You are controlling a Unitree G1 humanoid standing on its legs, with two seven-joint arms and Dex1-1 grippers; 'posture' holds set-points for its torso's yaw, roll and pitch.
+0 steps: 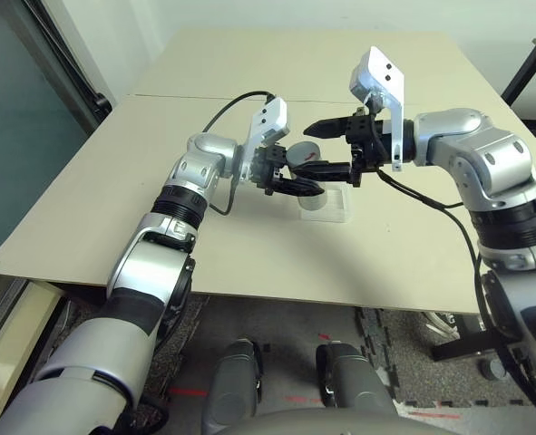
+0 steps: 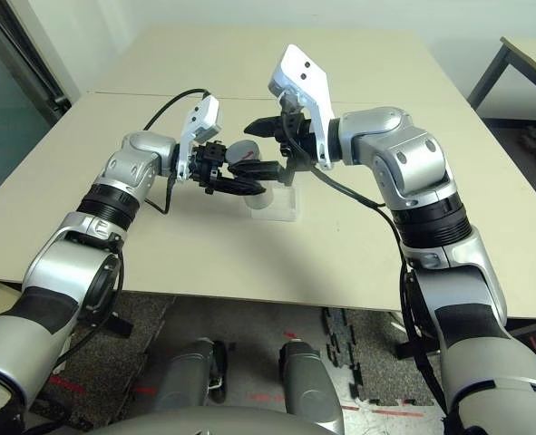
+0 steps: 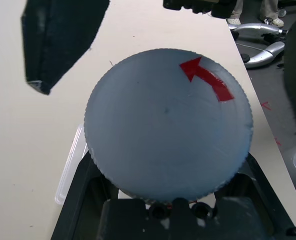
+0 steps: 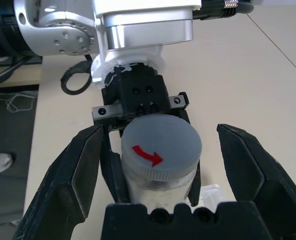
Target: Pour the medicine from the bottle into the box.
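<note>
The wide beige table [image 1: 249, 227] has much bare surface on every side of the two arms; its near edge runs well below them, its left edge slants away toward a dark glass wall, and a seam crosses it behind the grippers. Beyond the right edge lies dark floor, with the corner of a second table at the far right.

One small silver-grey cylindrical bottle [image 4: 160, 172] with a round ribbed grey cap [image 3: 168, 125], marked with a red arrow, is held above the table near its middle. The left gripper [image 1: 290, 177] is clamped shut on the bottle's body, so the bottle is lifted clear of the surface with its cap facing up. The right gripper [image 4: 163, 165] has its two black fingers [image 4: 75, 170] spread wide, one on each side of the cap and apart from it, holding nothing.

One small shallow square box of clear plastic [image 1: 326, 204] rests flat on the table just below and slightly right of the held bottle, well inside all the edges. Whether anything lies in the box cannot be told, and the capped bottle hides its own contents.

A black cable loops from the left wrist across the table behind the arm.
</note>
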